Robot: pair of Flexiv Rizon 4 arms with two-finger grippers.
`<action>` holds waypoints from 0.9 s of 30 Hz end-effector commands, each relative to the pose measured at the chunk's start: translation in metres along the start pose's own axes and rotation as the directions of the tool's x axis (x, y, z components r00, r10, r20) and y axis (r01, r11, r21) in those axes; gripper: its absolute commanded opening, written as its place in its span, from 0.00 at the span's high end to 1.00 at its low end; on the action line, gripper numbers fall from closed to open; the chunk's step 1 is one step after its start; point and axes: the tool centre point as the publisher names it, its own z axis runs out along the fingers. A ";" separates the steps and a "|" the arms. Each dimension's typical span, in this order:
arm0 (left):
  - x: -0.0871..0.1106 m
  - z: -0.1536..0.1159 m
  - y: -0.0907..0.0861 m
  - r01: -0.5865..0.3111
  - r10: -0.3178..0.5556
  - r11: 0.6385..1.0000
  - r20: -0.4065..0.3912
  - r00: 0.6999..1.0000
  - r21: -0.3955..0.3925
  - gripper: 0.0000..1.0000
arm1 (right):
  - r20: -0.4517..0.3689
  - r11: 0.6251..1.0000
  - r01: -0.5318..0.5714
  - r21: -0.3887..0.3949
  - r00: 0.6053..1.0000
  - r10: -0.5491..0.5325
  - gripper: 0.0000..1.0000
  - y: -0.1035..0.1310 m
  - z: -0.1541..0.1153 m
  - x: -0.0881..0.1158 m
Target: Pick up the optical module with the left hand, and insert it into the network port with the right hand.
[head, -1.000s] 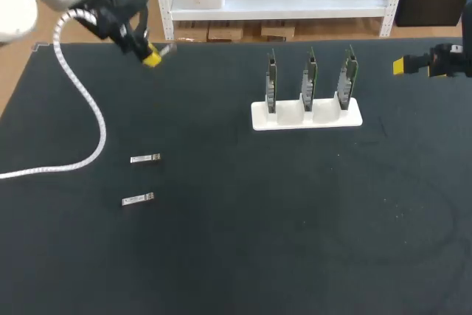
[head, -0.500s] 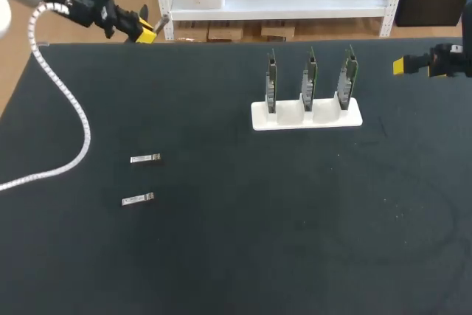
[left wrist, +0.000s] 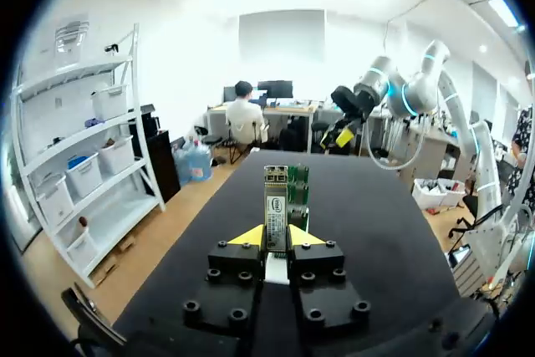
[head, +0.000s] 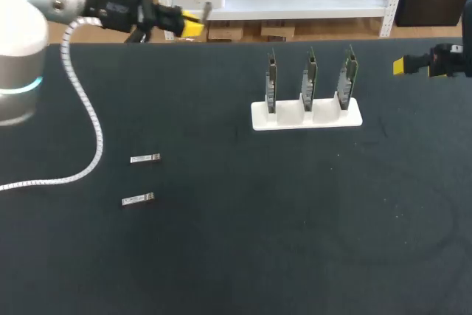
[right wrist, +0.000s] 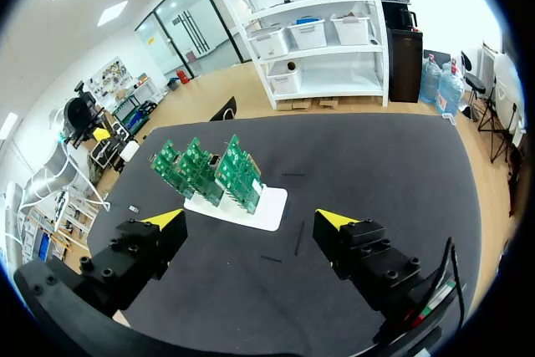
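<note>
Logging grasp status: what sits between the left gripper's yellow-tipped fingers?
A silver rectangular optical module stands clamped in the left gripper, its labelled face showing. Its lower end is hidden between the black finger blocks.

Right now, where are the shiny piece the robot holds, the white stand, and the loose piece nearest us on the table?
held optical module (left wrist: 275,206): left wrist view, middle of its labelled face.
white stand (head: 306,118): head view, its front wall.
nearer loose module (head: 138,199): head view, middle of its body.

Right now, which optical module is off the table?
The optical module between the jaws of the left gripper; the other two modules lie flat on the table.
</note>
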 end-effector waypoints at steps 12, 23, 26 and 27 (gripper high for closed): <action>-0.013 0.084 -0.002 0.012 -0.024 0.999 0.265 0.964 0.048 1.00 | 0.001 1.000 -0.001 0.006 1.000 0.001 0.00 0.001 0.000 0.000; -0.016 0.101 -0.008 0.001 -0.020 0.998 0.286 0.958 0.066 1.00 | 0.001 1.000 -0.001 0.006 1.000 0.001 0.00 0.001 0.000 0.000; -0.016 0.101 -0.008 -0.015 -0.008 0.997 0.280 0.960 0.079 1.00 | 0.001 1.000 -0.001 0.006 1.000 0.001 0.00 0.001 0.000 0.000; -0.017 0.102 -0.008 -0.017 -0.006 0.997 0.278 0.961 0.080 1.00 | 0.001 1.000 -0.001 0.006 1.000 0.001 0.00 0.001 0.000 0.000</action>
